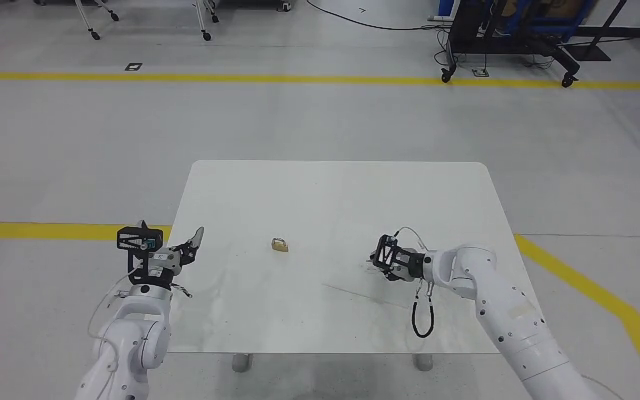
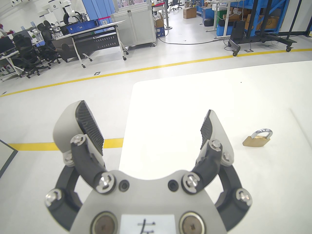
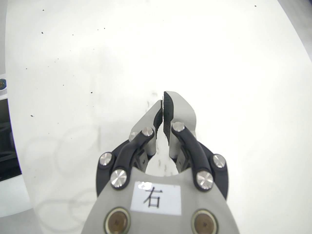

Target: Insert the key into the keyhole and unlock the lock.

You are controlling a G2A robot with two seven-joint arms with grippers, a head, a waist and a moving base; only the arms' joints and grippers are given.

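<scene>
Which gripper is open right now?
The left gripper: its fingers stand wide apart and empty, while the right gripper is pinched shut on a thin key.

We note white arms (image 1: 505, 315), black cable (image 1: 424, 318) on right one. Left gripper (image 2: 146, 113), right gripper (image 3: 162, 98): grey plates, black links, ribbed black pads (image 2: 87, 125), silver screws, white character labels.

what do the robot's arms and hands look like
The left arm and right arm are smooth white tubes; a black cable loops off the right one. The left hand and right hand have pale grey shells, black linkages, silver screws, ribbed black pads and a white label with a black character.
</scene>
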